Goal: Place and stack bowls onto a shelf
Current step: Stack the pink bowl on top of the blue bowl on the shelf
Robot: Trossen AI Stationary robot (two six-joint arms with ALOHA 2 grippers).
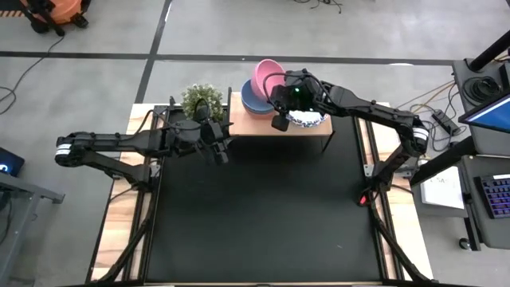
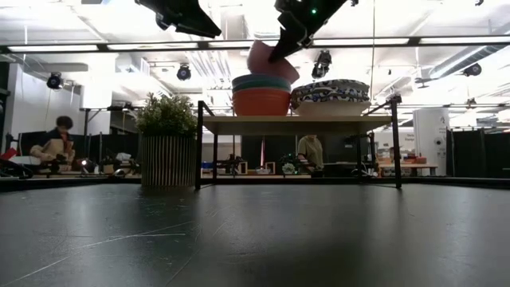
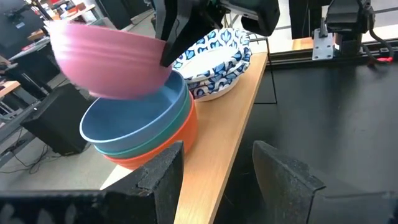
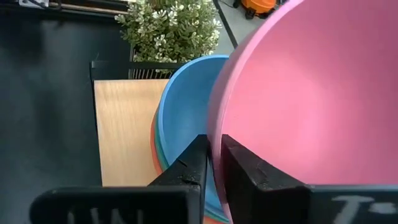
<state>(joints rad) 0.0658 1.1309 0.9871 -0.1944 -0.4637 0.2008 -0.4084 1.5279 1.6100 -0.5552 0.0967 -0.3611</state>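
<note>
on the black-matted desk (image 1: 263,215) stands the shelf (image 3: 230,118), carrying a stack of white-and-blue patterned bowls (image 3: 217,59) beside a stack of orange, green and grey-blue bowls (image 3: 146,134). above that stack, the right end effector (image 4: 212,163) pinches the tilted pink bowl (image 4: 311,93) by its rim. the left end effector (image 3: 214,171), near the potted plant (image 1: 202,100), is released.

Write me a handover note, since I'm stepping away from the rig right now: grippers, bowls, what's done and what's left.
Right gripper: pinching the pink bowl by its rim, tilted just above the plain stack.
Left gripper: open, empty, waiting in front of the shelf.
On the shelf: blue bowl over green and orange, and the patterned bowls stacked beside them.
Left: settle pink into blue, release, withdraw.
</note>
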